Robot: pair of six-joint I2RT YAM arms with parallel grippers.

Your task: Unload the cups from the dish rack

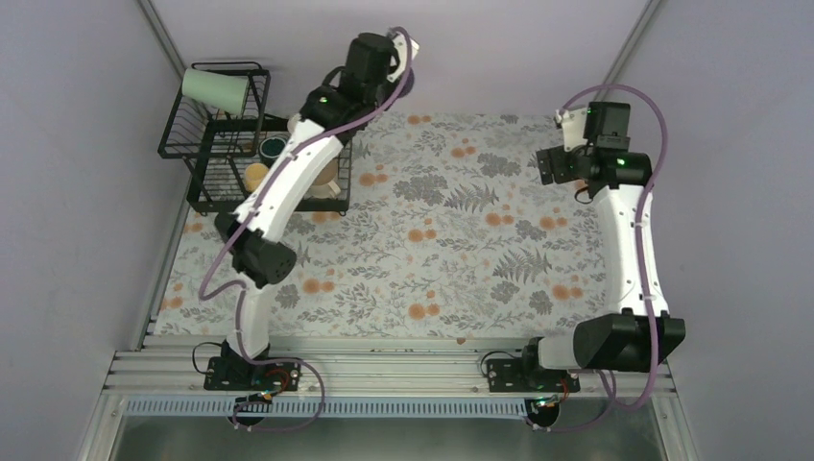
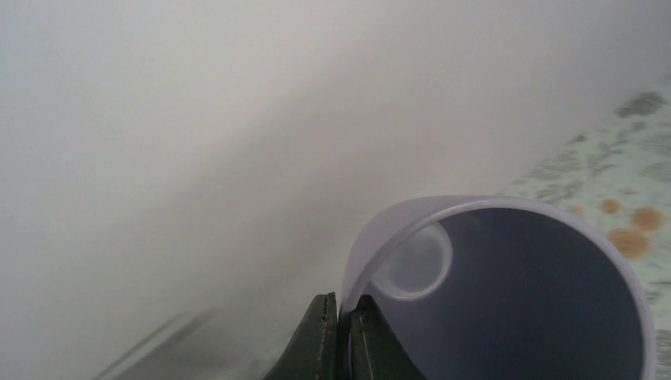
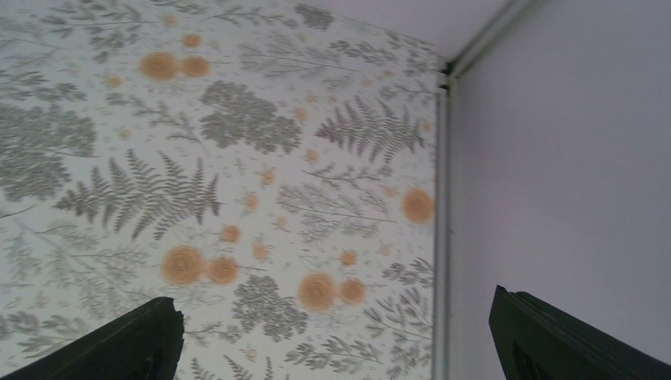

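Open floral cloth point(image 1: 461, 230) beside dish rack point(image 1: 206, 158)

Your desk point(image 1: 461, 240) wears a floral cloth printed with grey ferns and orange blooms. At its far left corner sits the black wire dish rack point(image 1: 206, 178), cups inside.

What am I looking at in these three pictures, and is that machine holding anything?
Two white robot arms stand bolted at a table's near edge, seen from above in the big picture. The other two pictures come from cameras on their wrists. A flower-patterned cloth covers the table. At its far left stands a black wire dish rack with a mint-green tumbler lying on its raised tier and more cups below. The left gripper is shut on the rim of a lavender tumbler. The right gripper hangs open over the cloth, holding nothing.
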